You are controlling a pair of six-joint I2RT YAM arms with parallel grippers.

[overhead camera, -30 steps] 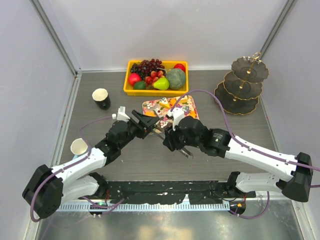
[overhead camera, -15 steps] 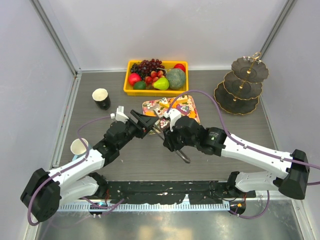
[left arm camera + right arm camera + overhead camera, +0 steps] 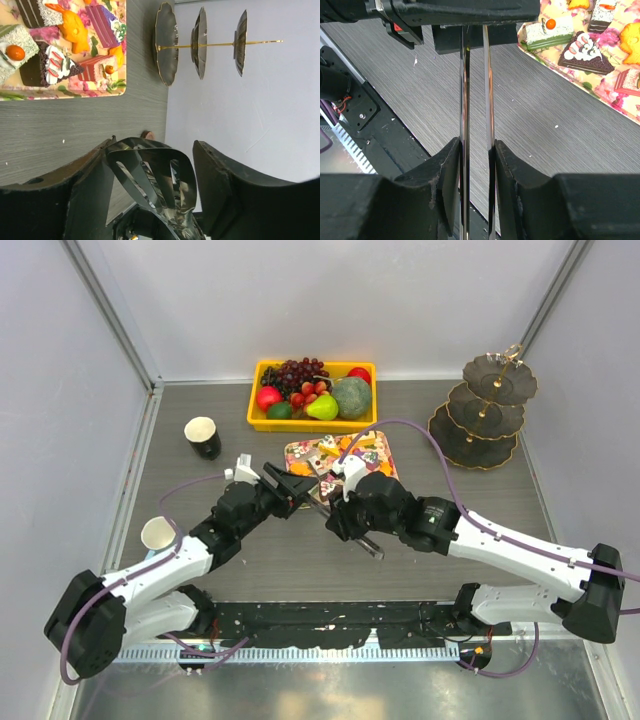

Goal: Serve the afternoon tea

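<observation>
Metal tongs (image 3: pixel 362 542) hang between both grippers over the table's middle. My right gripper (image 3: pixel 343 523) is shut on the tongs' two blades (image 3: pixel 464 90), squeezing them nearly together. My left gripper (image 3: pixel 299 489) is open around the tongs' slotted head (image 3: pixel 160 180); the head rests against one finger, with a gap to the other. Cake pieces (image 3: pixel 47 65) and orange pastries (image 3: pixel 75 30) lie on the floral tray (image 3: pixel 292 452) just beyond. The black cup (image 3: pixel 203 437) stands far left, the light-blue cup (image 3: pixel 157 533) at the left edge. The three-tier stand (image 3: pixel 485 410) is far right.
A yellow bin (image 3: pixel 313 425) of grapes, pear, apples and melon stands at the back centre behind the tray. Grey walls close in the left, right and back. The stand also shows in the left wrist view (image 3: pixel 200 45).
My right gripper with the tongs shifted slightly left and then back. The left arm barely moved.
</observation>
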